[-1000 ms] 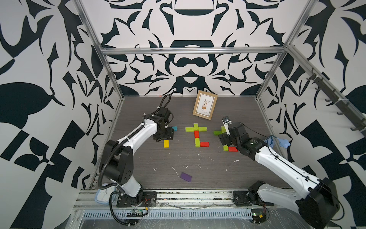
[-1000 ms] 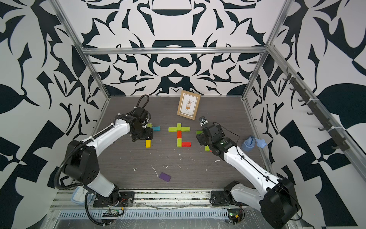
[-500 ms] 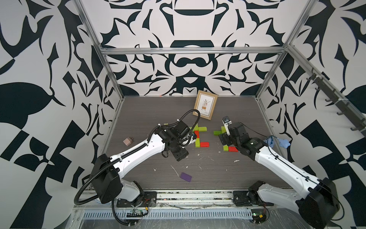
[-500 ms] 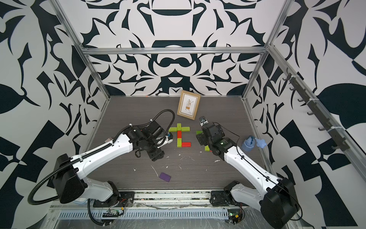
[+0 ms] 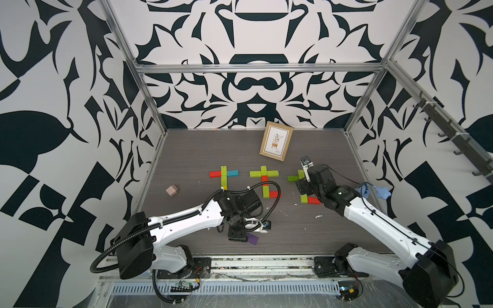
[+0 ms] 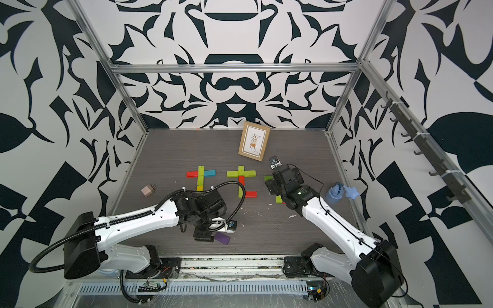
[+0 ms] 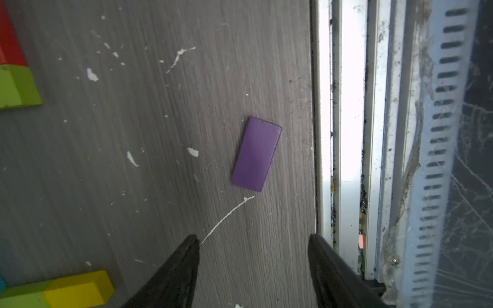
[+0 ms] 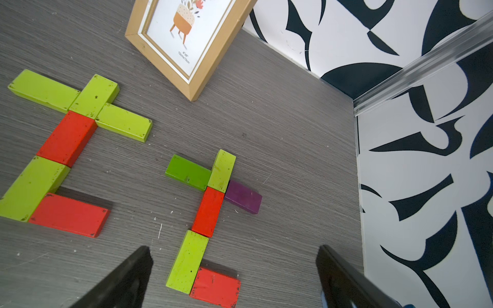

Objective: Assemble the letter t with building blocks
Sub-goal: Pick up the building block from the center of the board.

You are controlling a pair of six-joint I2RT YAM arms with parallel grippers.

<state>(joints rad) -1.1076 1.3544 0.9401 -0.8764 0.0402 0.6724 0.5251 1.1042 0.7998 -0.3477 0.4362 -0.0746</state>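
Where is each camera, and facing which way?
Top views: high in front, looking down at the table; left arm and right arm show.
Left wrist: on that arm, looks down at a loose purple block; open left hand shows.
Right wrist: on that arm, faces the back corner, block letters and frame; open right hand shows.
Shared: that block, left wrist and both top views.

Three flat block crosses [image 5: 264, 173] in a row; purple block [image 7: 256, 154] apart.

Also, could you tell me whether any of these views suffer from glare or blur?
Left wrist view: metal rail blown out white, purple block sharp. Right wrist view: blocks crisp, right claw slightly soft. Both top views: evenly lit, sharp.
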